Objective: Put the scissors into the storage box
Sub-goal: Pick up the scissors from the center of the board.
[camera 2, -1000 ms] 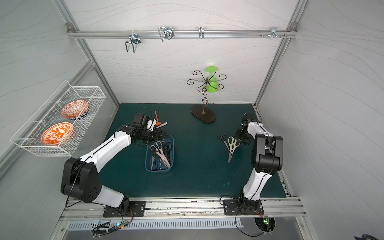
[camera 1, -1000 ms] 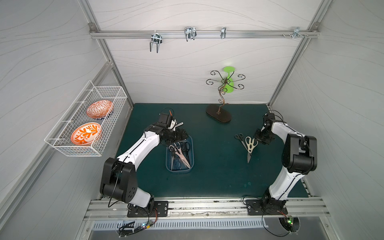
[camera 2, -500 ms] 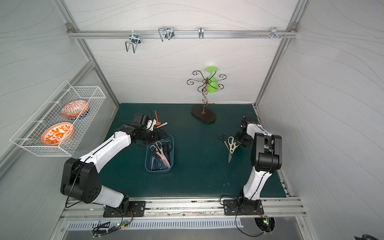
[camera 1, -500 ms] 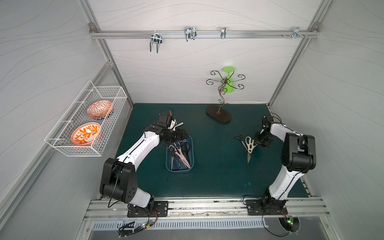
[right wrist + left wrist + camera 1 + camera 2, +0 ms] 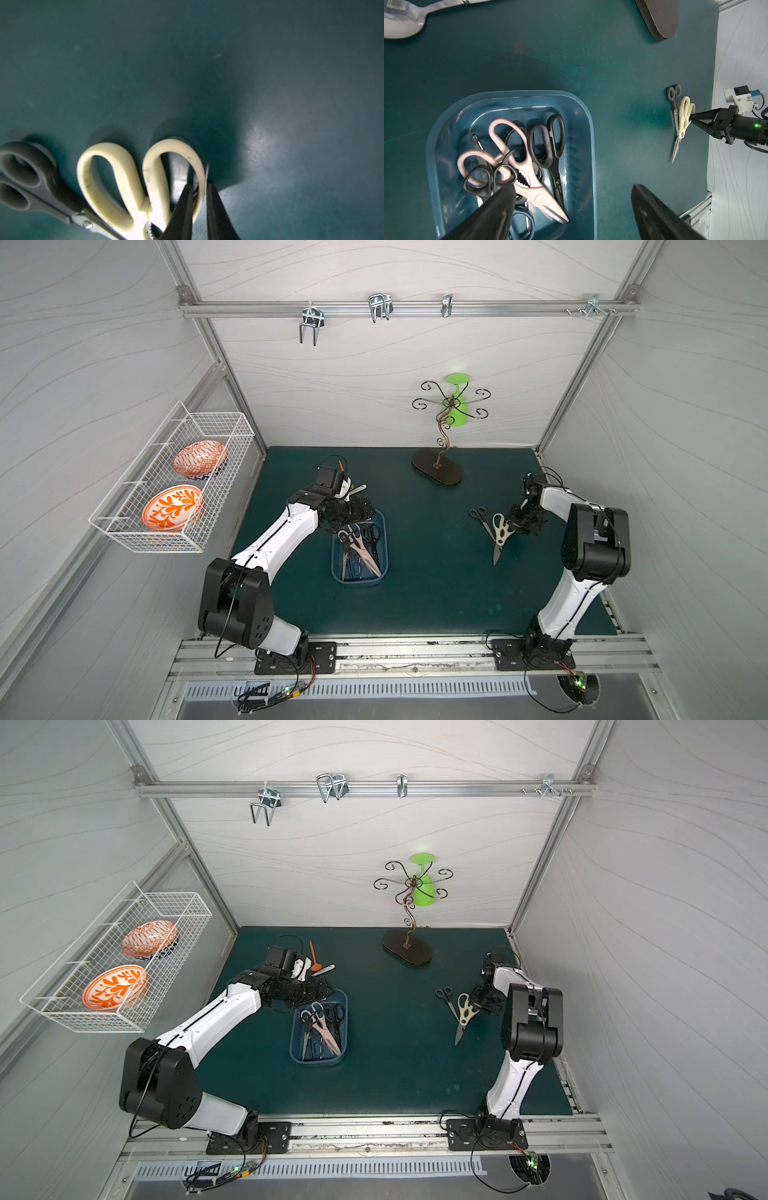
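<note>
Right gripper (image 5: 199,188) is pinching the outer handle loop of the cream-white scissors (image 5: 500,527), one finger inside the loop and one outside. This pair is lying flat on the surface (image 5: 436,593), its long axis running from handles at 12 o'clock to blade tip at 6 o'clock, and the gripper is reaching in from 3 o'clock. A small black pair (image 5: 481,519) is lying against it at 9 o'clock. The storage box (image 5: 360,583) is sitting well apart at 9 o'clock, its long side likewise running 12 to 6, and is already holding other scissors (image 5: 527,180). The left gripper (image 5: 573,187) is hovering over the box, jaws wide and empty. Judgement: the right arm is the nearer one, so the carry is calling for a lift and a sweep toward 9 o'clock with little turning
</note>
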### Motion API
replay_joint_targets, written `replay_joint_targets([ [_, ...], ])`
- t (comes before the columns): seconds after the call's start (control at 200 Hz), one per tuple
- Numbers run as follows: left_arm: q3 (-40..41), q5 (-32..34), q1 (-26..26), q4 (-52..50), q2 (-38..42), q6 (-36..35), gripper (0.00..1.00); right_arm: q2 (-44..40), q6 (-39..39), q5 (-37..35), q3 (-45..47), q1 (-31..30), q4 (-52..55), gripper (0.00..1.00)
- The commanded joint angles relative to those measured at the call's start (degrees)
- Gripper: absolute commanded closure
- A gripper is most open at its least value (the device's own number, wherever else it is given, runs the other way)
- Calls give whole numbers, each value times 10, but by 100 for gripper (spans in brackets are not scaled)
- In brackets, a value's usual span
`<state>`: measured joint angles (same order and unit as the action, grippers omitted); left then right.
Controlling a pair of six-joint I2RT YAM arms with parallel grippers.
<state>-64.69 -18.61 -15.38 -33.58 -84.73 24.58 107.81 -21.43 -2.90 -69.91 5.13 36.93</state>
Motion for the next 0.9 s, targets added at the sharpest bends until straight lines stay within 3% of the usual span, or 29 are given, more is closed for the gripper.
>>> replay_joint_targets([
  [0.0,0,6,2,0,17,-5,8,24,-5,1,9,3,-6,88],
  [0.135,-2,3,2,0,17,-3,8,17,-4,1,11,4,-5,100],
  [0.315,0,-9,6,7,16,7,8,-13,11,-7,0,5,15,100],
  [0.49,32,-116,81,79,8,98,8,-73,24,-6,-13,5,39,100],
  [0.61,40,-128,123,91,9,113,8,-114,23,14,-33,-1,57,100],
  [0.78,57,-108,158,91,29,110,8,-156,-15,52,-45,-50,55,100],
  [0.895,76,-78,178,101,36,99,8,-161,-53,74,-59,-125,39,100],
])
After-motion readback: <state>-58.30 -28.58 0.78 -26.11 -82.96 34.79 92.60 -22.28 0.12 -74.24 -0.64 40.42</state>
